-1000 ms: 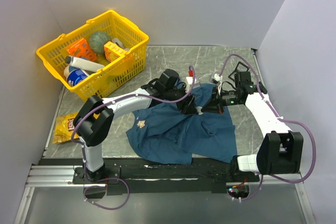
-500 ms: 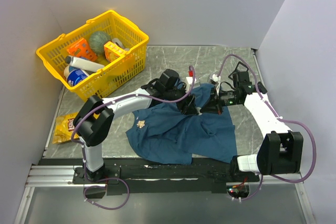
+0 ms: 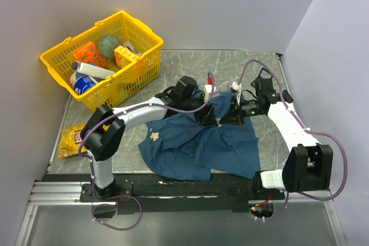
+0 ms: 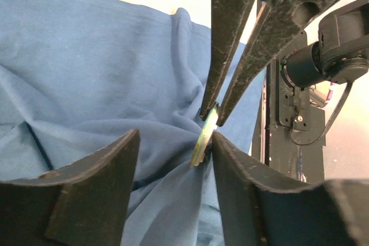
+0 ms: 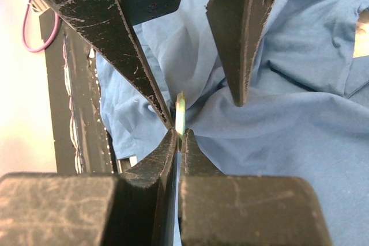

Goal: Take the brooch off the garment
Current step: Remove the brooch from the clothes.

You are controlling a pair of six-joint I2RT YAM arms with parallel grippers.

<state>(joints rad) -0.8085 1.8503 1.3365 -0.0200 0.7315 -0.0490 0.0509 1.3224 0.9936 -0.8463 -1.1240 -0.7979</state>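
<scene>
The garment (image 3: 196,142), a wrinkled dark blue shirt, lies across the middle of the table. The brooch (image 5: 180,112), a thin greenish-gold disc seen edge-on, stands on a pulled-up peak of cloth. My right gripper (image 5: 179,133) is shut on the brooch's lower edge. In the left wrist view the brooch (image 4: 203,141) hangs from those closed tips. My left gripper (image 4: 176,142) is open and straddles the cloth fold just under the brooch, its right finger (image 4: 242,182) close against the disc. Both grippers meet over the garment's upper right part (image 3: 219,116).
A yellow basket (image 3: 104,56) with bottles and boxes stands at the back left. A snack bag (image 3: 72,137) lies at the left table edge. A small gold emblem (image 3: 154,137) shows on the garment's left side. Walls close in left, right and behind.
The right wrist has shifted slightly left toward the left gripper. The left jaws have narrowed a little. The garment lies as before.
</scene>
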